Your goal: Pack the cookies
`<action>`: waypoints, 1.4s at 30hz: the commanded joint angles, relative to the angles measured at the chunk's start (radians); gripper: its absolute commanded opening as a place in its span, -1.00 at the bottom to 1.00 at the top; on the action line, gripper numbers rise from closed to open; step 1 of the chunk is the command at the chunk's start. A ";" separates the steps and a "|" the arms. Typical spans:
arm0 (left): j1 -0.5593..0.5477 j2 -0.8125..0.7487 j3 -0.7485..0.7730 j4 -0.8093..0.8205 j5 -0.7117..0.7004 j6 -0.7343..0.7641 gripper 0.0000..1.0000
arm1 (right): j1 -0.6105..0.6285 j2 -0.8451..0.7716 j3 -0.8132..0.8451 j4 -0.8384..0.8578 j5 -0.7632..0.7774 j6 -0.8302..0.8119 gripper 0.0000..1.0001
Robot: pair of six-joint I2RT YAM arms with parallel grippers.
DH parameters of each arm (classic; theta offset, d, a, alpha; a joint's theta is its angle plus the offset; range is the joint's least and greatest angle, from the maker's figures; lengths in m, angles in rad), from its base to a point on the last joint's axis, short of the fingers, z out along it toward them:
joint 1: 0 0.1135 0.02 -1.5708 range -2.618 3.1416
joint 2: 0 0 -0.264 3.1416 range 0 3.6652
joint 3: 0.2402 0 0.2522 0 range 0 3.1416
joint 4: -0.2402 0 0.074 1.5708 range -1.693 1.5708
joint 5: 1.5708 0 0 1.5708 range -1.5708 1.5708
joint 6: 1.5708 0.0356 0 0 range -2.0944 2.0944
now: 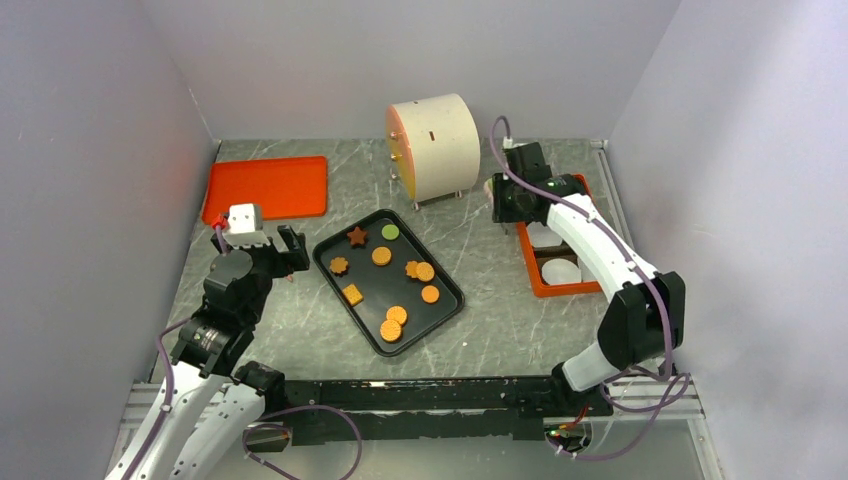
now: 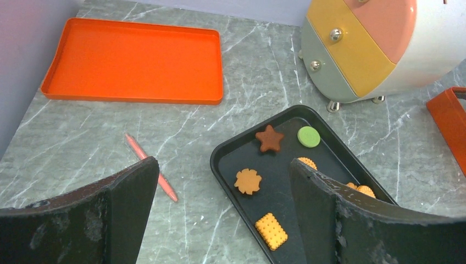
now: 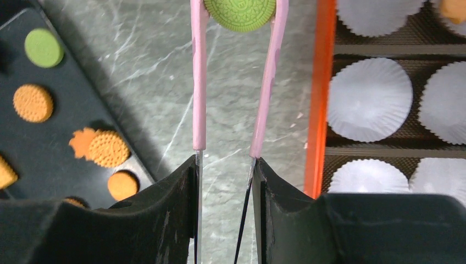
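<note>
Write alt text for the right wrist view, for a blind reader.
The right gripper pinches pink tongs that hold a green cookie over the grey table, just left of an orange box holding white paper liners. A black tray of more cookies lies at far left.

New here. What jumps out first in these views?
The right gripper squeezes pink tongs pinching a green cookie, beside the orange box of white paper liners. Mid-table, a black tray holds the other cookies, with the open left gripper hovering beside it.
</note>
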State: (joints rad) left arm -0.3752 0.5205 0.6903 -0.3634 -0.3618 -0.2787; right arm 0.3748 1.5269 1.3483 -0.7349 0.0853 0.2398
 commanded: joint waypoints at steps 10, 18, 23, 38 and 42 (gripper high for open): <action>0.002 -0.008 -0.007 0.032 0.024 0.005 0.85 | -0.242 0.060 -0.011 0.159 -0.045 0.042 -0.54; -0.004 -0.007 -0.007 0.033 0.024 0.007 0.85 | -0.320 0.146 -0.019 0.185 -0.075 0.037 -0.53; -0.006 -0.004 -0.006 0.035 0.024 0.007 0.85 | -0.336 0.194 -0.020 0.206 -0.079 0.032 -0.53; -0.006 0.009 -0.006 0.037 0.029 0.008 0.85 | -0.348 0.272 -0.005 0.214 -0.056 0.019 -0.23; -0.007 0.009 -0.006 0.038 0.029 0.007 0.85 | -0.348 0.270 -0.012 0.218 -0.050 0.019 -0.17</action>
State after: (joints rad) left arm -0.3790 0.5217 0.6899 -0.3634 -0.3511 -0.2779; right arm 0.0360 1.8008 1.3224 -0.5583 0.0166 0.2695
